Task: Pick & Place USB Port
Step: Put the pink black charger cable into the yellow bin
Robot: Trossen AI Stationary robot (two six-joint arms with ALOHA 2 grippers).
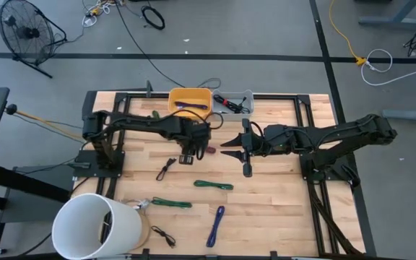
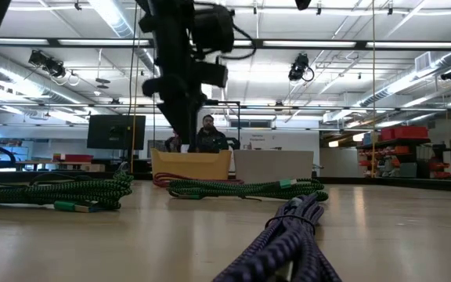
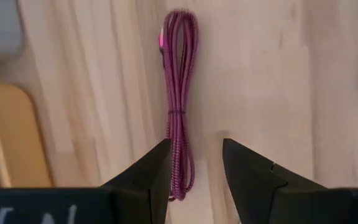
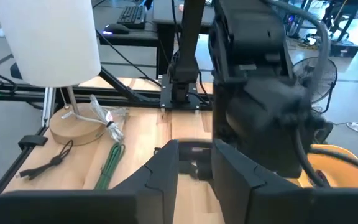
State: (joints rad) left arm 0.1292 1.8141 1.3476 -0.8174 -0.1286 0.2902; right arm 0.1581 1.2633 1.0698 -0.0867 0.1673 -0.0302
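A magenta cable bundle [image 3: 179, 106], tied at its middle, lies flat on the wooden table [image 1: 280, 202]; it also shows in the high view [image 1: 209, 150]. My left gripper [image 3: 196, 171] is open just above one end of the bundle, which lies close beside one finger [image 3: 157, 171]. I see no touch. In the high view my left gripper [image 1: 192, 153] is at the table's middle. My right gripper [image 1: 231, 149] is open and empty, close to the right of the left one and pointing at it. The right wrist view shows its fingers [image 4: 194, 171].
A yellow bin [image 1: 190, 100] and a grey bin [image 1: 235, 102] stand at the far edge. Black [image 1: 166, 167], green [image 1: 213, 185], green [image 1: 170, 203] and blue [image 1: 217, 225] cables lie nearer. A white lamp shade [image 1: 96, 227] stands at the near left. A person [image 2: 207, 133] sits beyond the table.
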